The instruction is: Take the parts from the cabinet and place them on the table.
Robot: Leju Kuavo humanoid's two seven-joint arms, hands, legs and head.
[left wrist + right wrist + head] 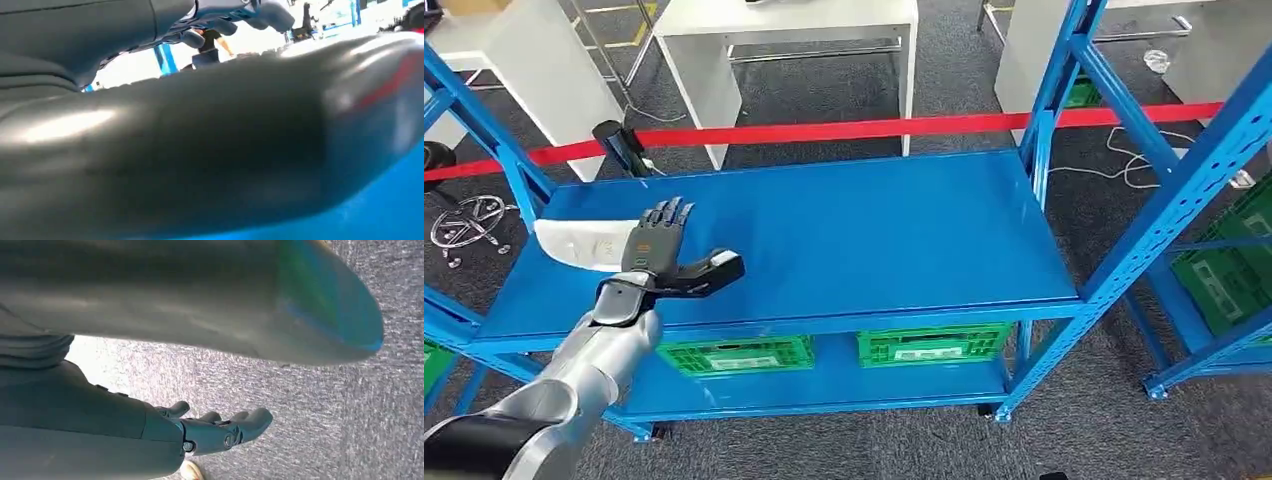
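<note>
A white curved part [574, 245] lies at the left end of the blue cabinet shelf [874, 230]. My left hand [664, 250] hovers flat over the shelf at the part's right end, covering that end, with fingers stretched forward and the thumb sticking out to the right. It holds nothing. In the left wrist view the thick grey thumb [200, 150] sits just above the blue shelf [390, 205]. My right hand [215, 432] hangs over grey carpet with fingers apart and nothing in it.
Two green crates [744, 353] [929, 345] sit on the lower shelf, and more green crates [1224, 280] on the rack to the right. Blue uprights [1049, 100] frame the shelf. Red barrier tape [844, 130] runs behind it, with white tables [794, 40] beyond. A black object [621, 145] stands at the shelf's back left.
</note>
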